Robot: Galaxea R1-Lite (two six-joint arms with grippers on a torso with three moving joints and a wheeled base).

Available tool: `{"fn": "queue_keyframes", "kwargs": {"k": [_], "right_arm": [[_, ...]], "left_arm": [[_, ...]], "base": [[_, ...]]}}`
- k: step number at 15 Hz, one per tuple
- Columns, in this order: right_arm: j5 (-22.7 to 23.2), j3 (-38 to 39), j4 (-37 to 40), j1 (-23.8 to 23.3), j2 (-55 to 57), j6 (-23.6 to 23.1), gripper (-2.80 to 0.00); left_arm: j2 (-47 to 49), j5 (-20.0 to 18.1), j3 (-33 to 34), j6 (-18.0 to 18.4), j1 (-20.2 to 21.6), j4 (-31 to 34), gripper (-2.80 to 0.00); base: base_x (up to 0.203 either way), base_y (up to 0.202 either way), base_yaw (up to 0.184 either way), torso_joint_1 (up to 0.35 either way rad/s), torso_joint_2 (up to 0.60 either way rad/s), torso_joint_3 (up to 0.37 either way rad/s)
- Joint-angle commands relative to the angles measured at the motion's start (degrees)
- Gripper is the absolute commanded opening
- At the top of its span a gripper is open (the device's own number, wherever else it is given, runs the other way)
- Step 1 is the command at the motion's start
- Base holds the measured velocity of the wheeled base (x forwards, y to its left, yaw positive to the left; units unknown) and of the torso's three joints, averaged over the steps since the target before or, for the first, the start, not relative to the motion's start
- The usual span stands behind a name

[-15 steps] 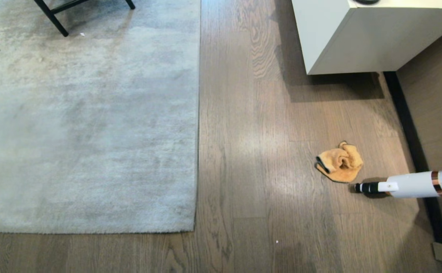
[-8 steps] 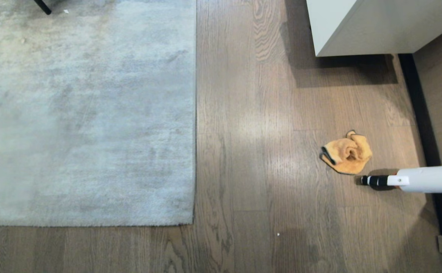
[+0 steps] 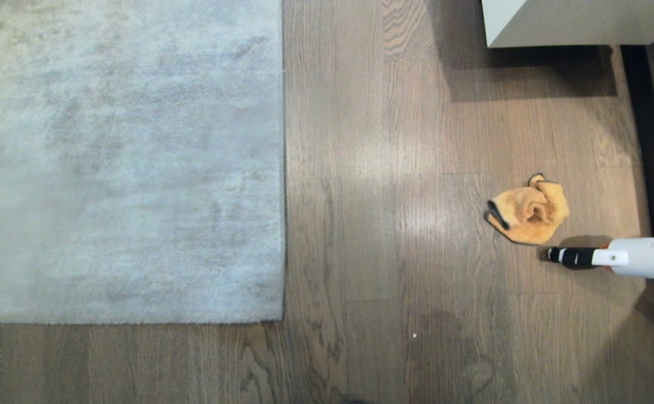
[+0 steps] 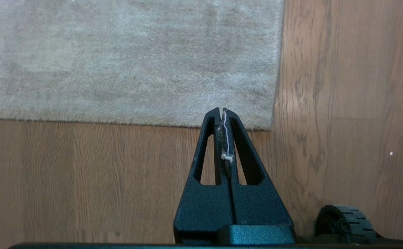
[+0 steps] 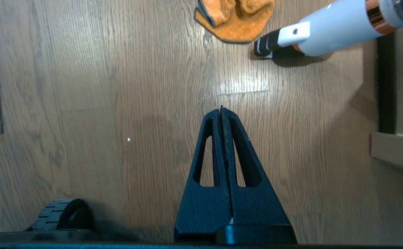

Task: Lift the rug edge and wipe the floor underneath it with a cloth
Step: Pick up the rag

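The pale grey rug (image 3: 125, 163) lies flat on the brown plank floor (image 3: 372, 224), and the rug edge (image 3: 284, 168) runs straight down to a square corner (image 3: 279, 318). The orange-yellow cloth (image 3: 528, 209) sits crumpled on the floor at the right, also visible in the right wrist view (image 5: 234, 17). My left gripper (image 4: 221, 110) hangs shut above the rug edge (image 4: 118, 119) near its corner, a white thread stuck between its fingers. My right gripper (image 5: 221, 110) is shut and empty over bare floor, well short of the cloth. Neither arm shows in the head view.
A white cordless vacuum (image 3: 624, 257) lies just right of the cloth, nozzle toward it. A white cabinet (image 3: 574, 22) stands at the back right beside a dark baseboard (image 3: 649, 168). The robot's base wheels show in the wrist views (image 4: 345, 221) (image 5: 63, 214).
The head view has tilted further down: rug, cloth and vacuum all slid up the picture, and the chair legs at the top have left it. Nothing on the floor moved.
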Motion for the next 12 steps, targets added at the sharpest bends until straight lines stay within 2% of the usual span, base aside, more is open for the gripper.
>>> {"fn": "queue_keyframes", "kwargs": {"k": [1,12], "right_arm": [[0.0,0.0,0.0,0.0,0.1,-0.1,-2.80],[0.0,0.0,0.1,0.0,0.1,0.0,-2.80]], "left_arm": [[0.0,0.0,0.0,0.0,0.0,0.0,-2.80],[0.0,0.0,0.0,0.0,0.0,0.0,-2.80]], "base": [[0.000,0.000,0.000,0.012,0.00,-0.198],[0.000,0.000,0.000,0.003,0.00,-0.198]]}}
